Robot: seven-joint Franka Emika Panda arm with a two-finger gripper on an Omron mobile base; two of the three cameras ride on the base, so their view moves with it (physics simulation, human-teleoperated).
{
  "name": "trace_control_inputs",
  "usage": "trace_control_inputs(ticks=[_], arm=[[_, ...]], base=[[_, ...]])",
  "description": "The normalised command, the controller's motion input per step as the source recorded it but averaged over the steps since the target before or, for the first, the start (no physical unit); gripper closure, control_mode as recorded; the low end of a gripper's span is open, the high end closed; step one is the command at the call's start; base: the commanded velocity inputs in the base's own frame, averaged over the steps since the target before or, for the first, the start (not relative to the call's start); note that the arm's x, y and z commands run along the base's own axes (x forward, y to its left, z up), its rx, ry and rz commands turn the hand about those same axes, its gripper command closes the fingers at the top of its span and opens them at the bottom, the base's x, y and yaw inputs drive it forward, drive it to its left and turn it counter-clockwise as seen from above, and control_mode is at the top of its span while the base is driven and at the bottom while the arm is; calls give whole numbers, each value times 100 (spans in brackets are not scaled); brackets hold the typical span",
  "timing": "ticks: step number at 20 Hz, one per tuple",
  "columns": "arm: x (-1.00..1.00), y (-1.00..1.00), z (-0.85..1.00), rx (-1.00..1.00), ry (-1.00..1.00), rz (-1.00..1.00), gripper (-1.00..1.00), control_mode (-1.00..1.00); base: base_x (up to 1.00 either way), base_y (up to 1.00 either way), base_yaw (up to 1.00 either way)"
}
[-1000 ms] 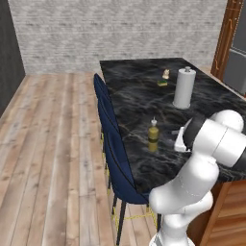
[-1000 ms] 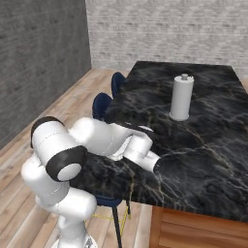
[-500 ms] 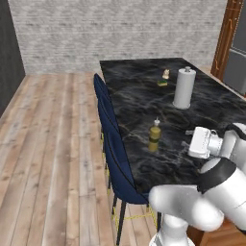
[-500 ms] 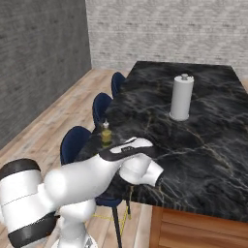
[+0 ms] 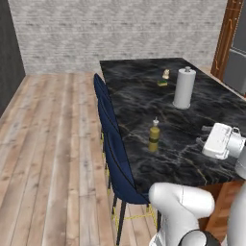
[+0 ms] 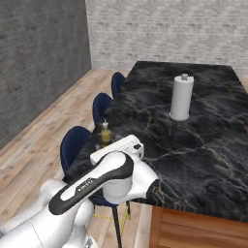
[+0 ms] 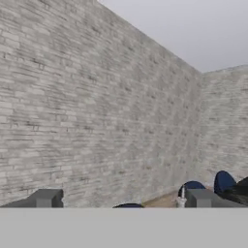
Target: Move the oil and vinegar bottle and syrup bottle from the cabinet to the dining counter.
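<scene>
Black marble table (image 5: 144,86) carries the upright oil bottle (image 5: 154,135); the end effector (image 7: 123,199), fingers spread and empty, points away toward brick wall.

The room is bright all over, with soft, even light and no clear lamp. The black tabletop (image 5: 144,91) shines a little, and the oil bottle makes a faint reflection on it. Shadows are weak. The pictures look a bit soft and grainy. The brick wall (image 7: 97,106) looks flat and evenly lit.
</scene>
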Motion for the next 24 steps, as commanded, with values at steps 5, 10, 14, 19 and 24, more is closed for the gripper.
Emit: trace_control_inputs(ticks=[5,10,14,19,24], arm=[[-59,14,86,-3,19,-19,-100,-100],[-48,17,66,-10,28,-23,-100,-100],[-49,5,47,-10,32,-25,-100,-100],[-48,0,41,-12,34,-24,-100,-100],[-47,9,6,-15,31,-24,-100,-100]], base=[[0,0,0],[0,0,0],[0,0,0],[0,0,0],[0,0,0]])
